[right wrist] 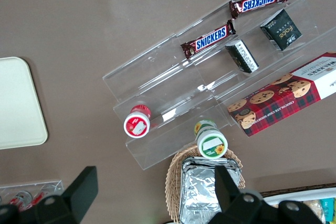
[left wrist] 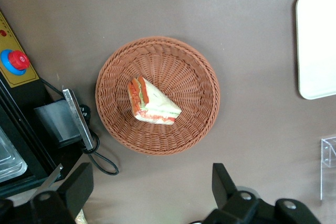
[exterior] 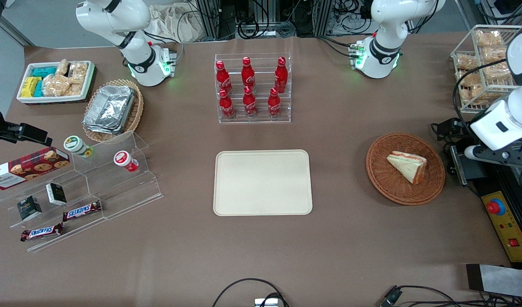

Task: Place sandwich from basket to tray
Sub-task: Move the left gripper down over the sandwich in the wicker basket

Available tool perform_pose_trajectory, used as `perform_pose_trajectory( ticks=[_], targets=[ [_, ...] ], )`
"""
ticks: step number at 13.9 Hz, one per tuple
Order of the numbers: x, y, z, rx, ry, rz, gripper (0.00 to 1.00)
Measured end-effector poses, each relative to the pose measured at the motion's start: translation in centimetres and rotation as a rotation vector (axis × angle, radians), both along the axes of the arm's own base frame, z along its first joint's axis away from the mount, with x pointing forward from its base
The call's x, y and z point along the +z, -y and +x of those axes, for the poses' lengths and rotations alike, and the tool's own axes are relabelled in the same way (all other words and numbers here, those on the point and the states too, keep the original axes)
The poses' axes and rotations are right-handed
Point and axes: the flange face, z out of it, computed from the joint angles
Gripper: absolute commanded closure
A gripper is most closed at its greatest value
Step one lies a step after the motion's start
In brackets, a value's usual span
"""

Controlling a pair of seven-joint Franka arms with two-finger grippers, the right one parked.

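The sandwich, a pale bread wedge with red-orange filling, lies in the round reddish-brown wicker basket toward the working arm's end of the table. My gripper hangs high above the table beside the basket, at the table's edge. It is open wide with nothing between its black fingers. The cream-beige tray lies flat at the table's middle and holds nothing.
A control box with a red stop button and a looped cable sit beside the basket. A rack of red bottles stands farther from the camera than the tray. A wire rack of snacks stands near the working arm's base.
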Motion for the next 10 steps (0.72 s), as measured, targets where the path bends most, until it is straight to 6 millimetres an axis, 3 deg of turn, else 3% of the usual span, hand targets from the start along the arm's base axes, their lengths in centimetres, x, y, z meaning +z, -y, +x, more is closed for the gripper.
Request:
perform_pose_trajectory(
  ticks=[6,8,10],
  targets=[
    [-1.8,0.0,0.5,0.182,-0.05,0.031,0.0],
    [-3.9,-0.1,0.9,0.313,-0.052,0.058,0.0],
    [-7.9,0.3,1.3,0.451,0.002,0.07,0.0]
  ],
)
